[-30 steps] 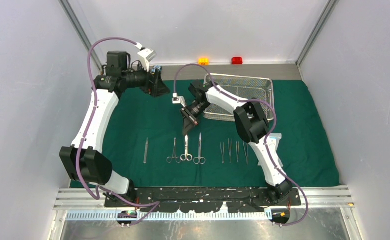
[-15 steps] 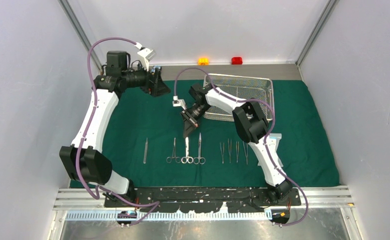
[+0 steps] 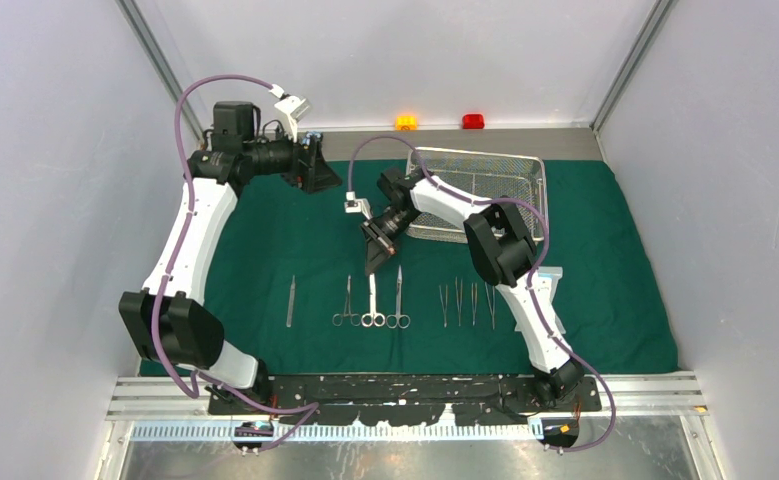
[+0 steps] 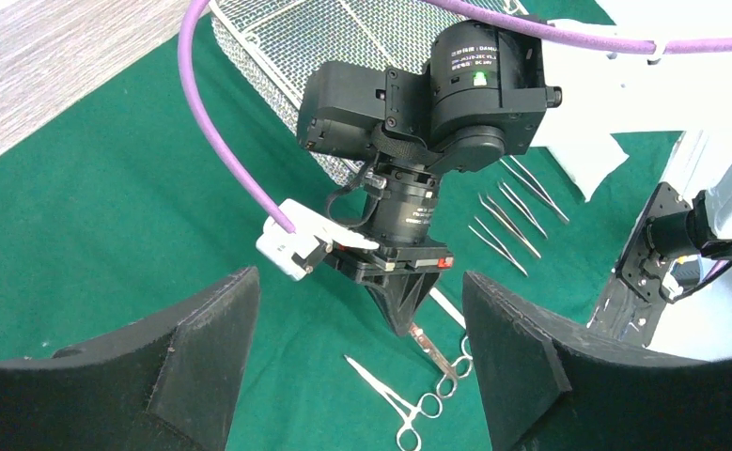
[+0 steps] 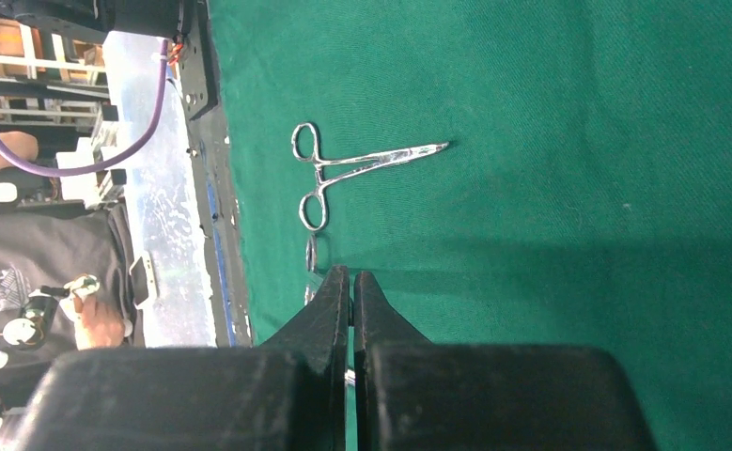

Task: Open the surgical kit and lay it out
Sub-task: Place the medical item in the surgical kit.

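Observation:
The dark green cloth (image 3: 265, 240) lies spread over the table. The wire-mesh tray (image 3: 525, 175) stands on it at the back right. My right gripper (image 3: 373, 268) is shut on the blade tip of the steel scissors (image 3: 373, 300), whose rings rest on the cloth; the wrist views show this too (image 4: 442, 357) (image 5: 351, 277). Forceps (image 3: 346, 303) lie just to its left, and also show in the right wrist view (image 5: 343, 169). Another ringed tool (image 3: 399, 300) lies to its right. Several tweezers (image 3: 465, 303) lie further right. My left gripper (image 3: 315, 175) hangs open and empty at the back left.
A slim straight steel tool (image 3: 290, 300) lies at the left end of the row. A flat white packet (image 3: 550, 272) lies by the right arm's forearm. Orange (image 3: 406, 122) and red (image 3: 473, 121) blocks sit on the bare wood behind the cloth.
My right gripper has shifted slightly toward the near edge with the scissors, bringing their rings level with the neighbouring tools. The left arm has not moved.

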`<state>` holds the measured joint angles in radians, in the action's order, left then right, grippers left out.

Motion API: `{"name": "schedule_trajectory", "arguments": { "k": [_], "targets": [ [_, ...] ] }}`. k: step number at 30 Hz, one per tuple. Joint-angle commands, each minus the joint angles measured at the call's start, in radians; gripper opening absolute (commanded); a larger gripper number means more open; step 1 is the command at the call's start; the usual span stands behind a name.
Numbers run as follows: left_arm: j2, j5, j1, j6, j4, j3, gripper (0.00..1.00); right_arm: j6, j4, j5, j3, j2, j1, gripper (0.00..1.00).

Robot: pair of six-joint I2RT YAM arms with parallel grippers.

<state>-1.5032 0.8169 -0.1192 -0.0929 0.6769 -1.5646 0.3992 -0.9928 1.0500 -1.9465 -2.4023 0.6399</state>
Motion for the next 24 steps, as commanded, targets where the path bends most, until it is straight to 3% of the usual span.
{"name": "schedule_trajectory", "arguments": {
  "k": [1, 11, 24],
  "targets": [
    [-0.002, 0.034, 0.003, 0.009, -0.038, -0.007, 0.81, 0.002, 0.057, 0.002, 0.008, 0.000, 0.007, 0.01],
    [-0.001, 0.046, 0.003, 0.007, -0.039, -0.005, 0.82, 0.013, 0.066, -0.020, 0.015, -0.002, 0.007, 0.11],
    [-0.003, 0.056, 0.003, 0.007, -0.040, -0.005, 0.83, 0.026, 0.065, -0.044, 0.022, -0.004, 0.004, 0.17]
  ]
}}
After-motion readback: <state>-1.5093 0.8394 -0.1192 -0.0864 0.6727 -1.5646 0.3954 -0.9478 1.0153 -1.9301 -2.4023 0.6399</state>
